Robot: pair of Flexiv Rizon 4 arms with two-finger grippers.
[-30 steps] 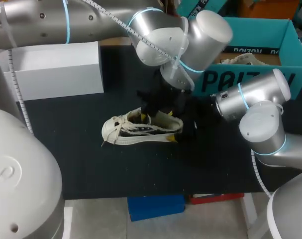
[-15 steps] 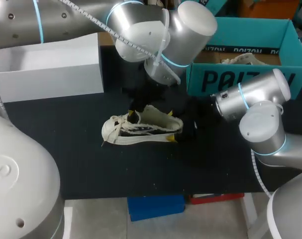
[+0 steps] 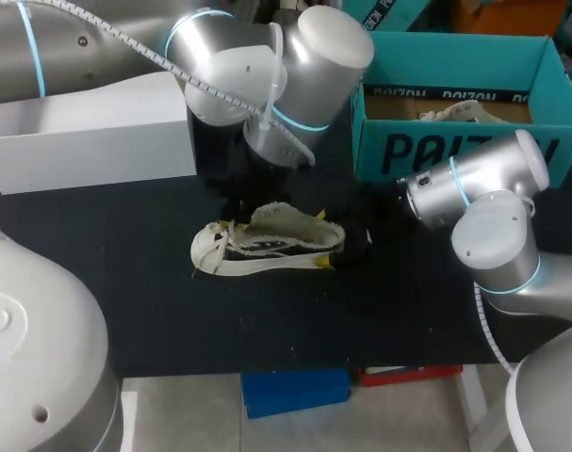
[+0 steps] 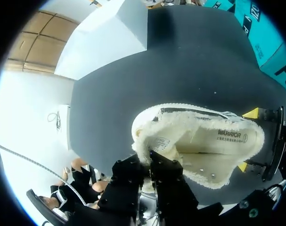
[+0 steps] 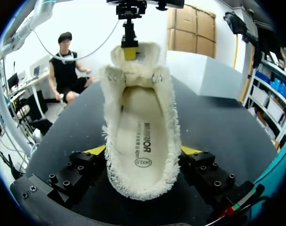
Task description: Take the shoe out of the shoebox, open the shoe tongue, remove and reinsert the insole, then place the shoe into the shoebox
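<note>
Black worktop (image 3: 154,311) spreads beneath my two arms, carrying a white box (image 3: 97,132) at its far left and the teal shoebox (image 3: 455,155), open-topped, at its far right, the two well apart. Between them, nearer to me, the cream shoe (image 3: 267,247) stands on its sole on the dark surface, outside the shoebox, with its toe toward the white box and its heel toward the shoebox. A second, similar shoe (image 3: 465,113) lies inside the shoebox. My left arm hangs over the white box's corner, above the shoe's laced front. My right arm sits low on the shoebox side, at the heel. The fleece-lined tongue (image 5: 145,61) is lifted up and away from the opening, and the insole (image 5: 140,132) lies flat inside, in plain sight. My right fingers (image 5: 143,155) grip the shoe at the heel, one yellow tip pressed to each side. My left fingers (image 4: 150,162) are pinched together on the tongue's top edge.
</note>
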